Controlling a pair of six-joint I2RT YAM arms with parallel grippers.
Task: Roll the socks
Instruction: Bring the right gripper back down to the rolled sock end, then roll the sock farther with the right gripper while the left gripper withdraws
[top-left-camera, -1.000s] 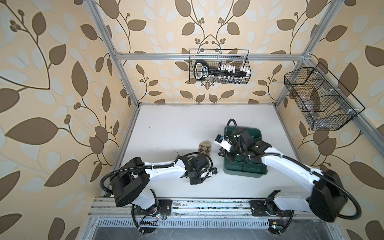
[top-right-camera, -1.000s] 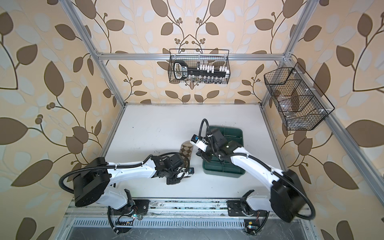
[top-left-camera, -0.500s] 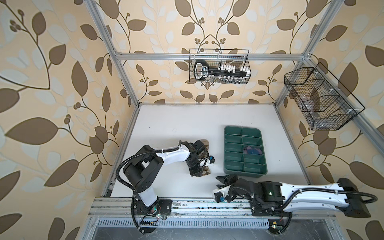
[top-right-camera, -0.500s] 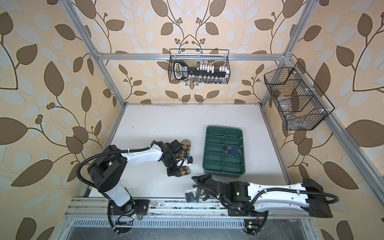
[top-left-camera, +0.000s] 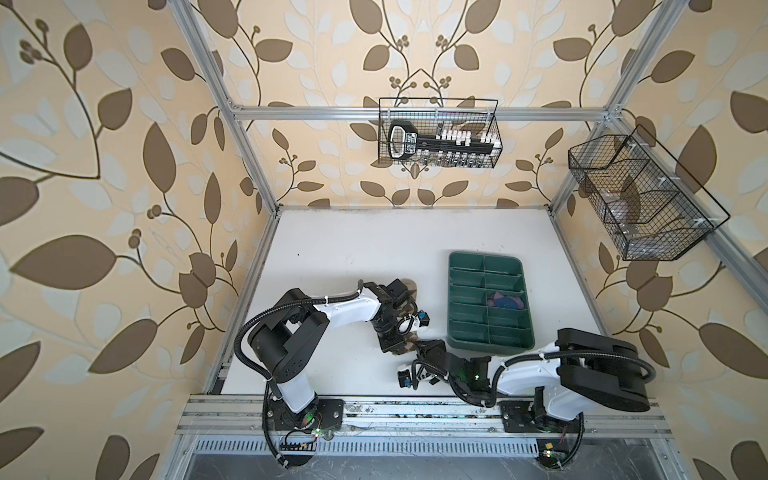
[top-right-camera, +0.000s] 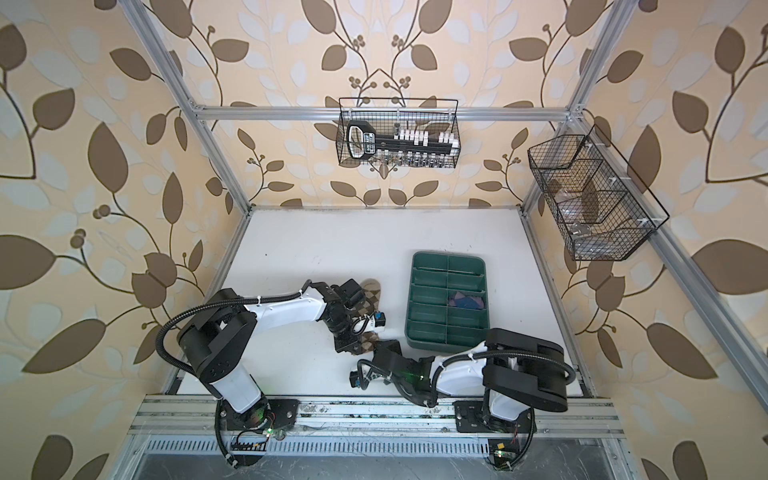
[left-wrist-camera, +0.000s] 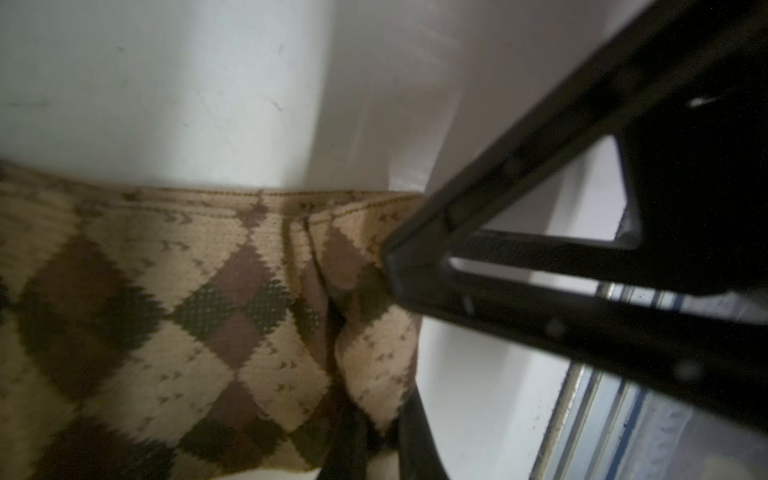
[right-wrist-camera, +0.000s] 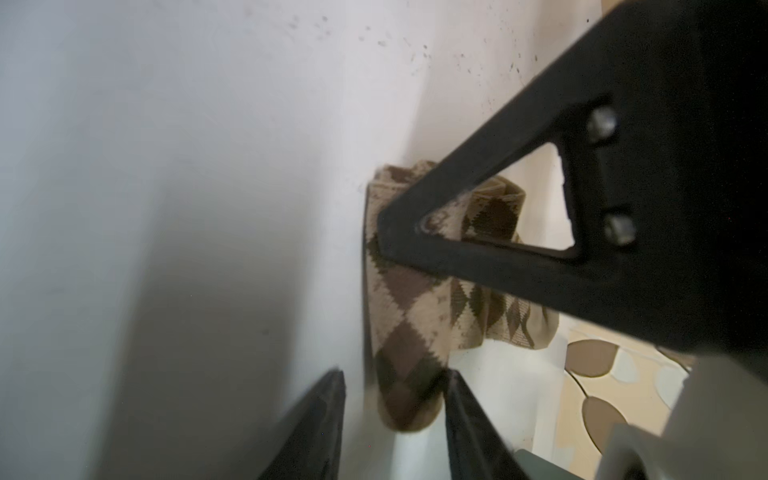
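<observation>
The tan argyle sock (top-left-camera: 411, 287) lies stretched on the white table (top-left-camera: 353, 257), left of the tray, in both top views (top-right-camera: 372, 291). My left gripper (left-wrist-camera: 378, 432) is shut on a fold of it near its front end. My right gripper (right-wrist-camera: 395, 384) stands open just in front, its fingers (right-wrist-camera: 469, 415) on either side of the sock's rounded tip (right-wrist-camera: 405, 395); a gap shows on one side. Both grippers meet at the sock's front end (top-left-camera: 413, 344). The purple sock (top-left-camera: 505, 300) lies bunched in a compartment of the green tray (top-left-camera: 457, 286).
The green divided tray (top-right-camera: 446, 259) sits right of the middle. One wire basket (top-left-camera: 438, 133) with a tool set hangs on the back wall and another (top-left-camera: 636, 199) on the right wall. An aluminium rail (top-left-camera: 415, 409) runs along the front edge.
My right gripper left the tray, swung to the front and came up to the tan sock's front end. My left gripper stayed shut on the sock.
</observation>
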